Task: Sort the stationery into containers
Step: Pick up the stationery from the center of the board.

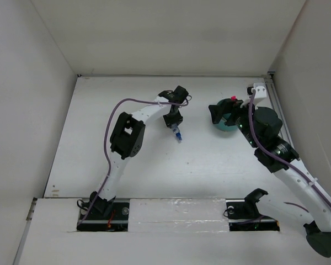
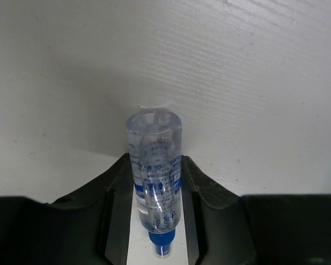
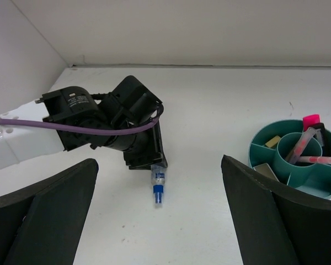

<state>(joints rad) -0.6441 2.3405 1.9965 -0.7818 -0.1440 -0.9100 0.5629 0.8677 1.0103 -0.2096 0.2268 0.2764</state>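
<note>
Clear blue-capped tube [image 2: 154, 185] sits clamped in the left gripper [image 2: 155, 162]; the right gripper [image 3: 159, 163] gapes open

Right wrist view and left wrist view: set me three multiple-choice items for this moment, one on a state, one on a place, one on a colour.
1. The right gripper is:
A. open, with nothing between its fingers
B. shut on a pen
C. shut on a marker

2. The tube is:
A. between the right gripper's fingers
B. between the left gripper's fingers
C. lying loose, away from both

3. The tube's cap is:
A. pink
B. tan
C. blue

Answers:
1 A: the right wrist view shows its fingers far apart, with nothing held.
2 B: the left wrist view shows a finger against each side of the tube.
3 C: both wrist views show a blue cap at the tube's end.
</note>
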